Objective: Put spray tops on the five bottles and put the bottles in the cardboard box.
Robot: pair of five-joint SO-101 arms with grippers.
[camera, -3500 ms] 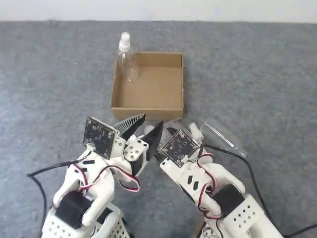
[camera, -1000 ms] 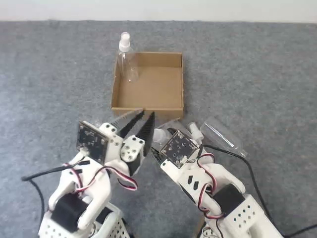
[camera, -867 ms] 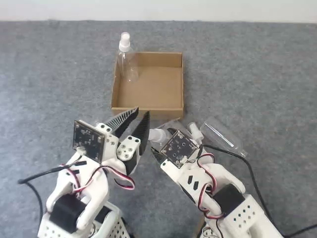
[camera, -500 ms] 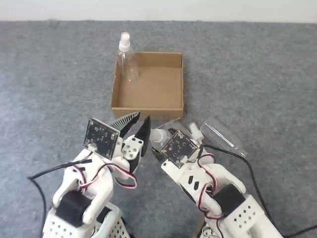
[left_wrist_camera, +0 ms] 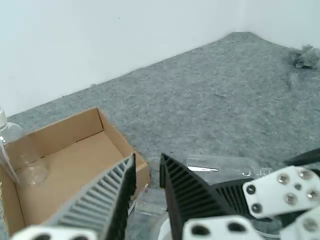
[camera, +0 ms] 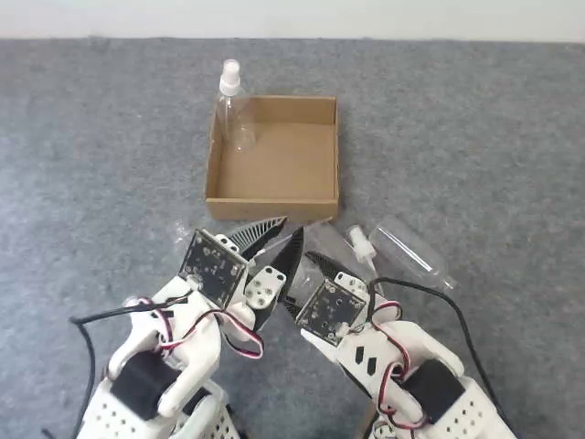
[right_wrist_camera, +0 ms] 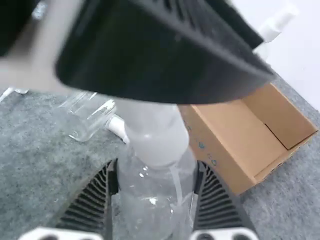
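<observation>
A: What are the grippers made of?

B: Black ribbed plastic fingers on white arm bodies. The right gripper (right_wrist_camera: 155,175) is clamped around a clear bottle (right_wrist_camera: 150,202), one ribbed finger pressed to each side.

A: How does that bottle look?

B: It is see-through plastic, round in the body, with a frosted white spray top (right_wrist_camera: 152,132) on its neck. It is held just in front of the near wall of the cardboard box (camera: 272,190), outside it.

A: And the left gripper (left_wrist_camera: 147,161)?

B: Its jaws stand a little apart, with nothing gripped between the tips. One black finger crosses right over the spray top; whether it touches, I cannot tell.

A: What about the box?

B: It is plain brown card, square, shallow and open-topped. A standing bottle (camera: 236,119) with a white sprayer is upright in its far left corner.

A: Anything on the floor?

B: A lying bottle (camera: 411,253), also clear, rests on its side on the grey felt-like carpet (camera: 110,155), to the right of the box and beside the right arm. A white sprayer sits at its left end.

A: Any writing?

B: There are small blue marks on the box's outer wall, too small to read.
</observation>
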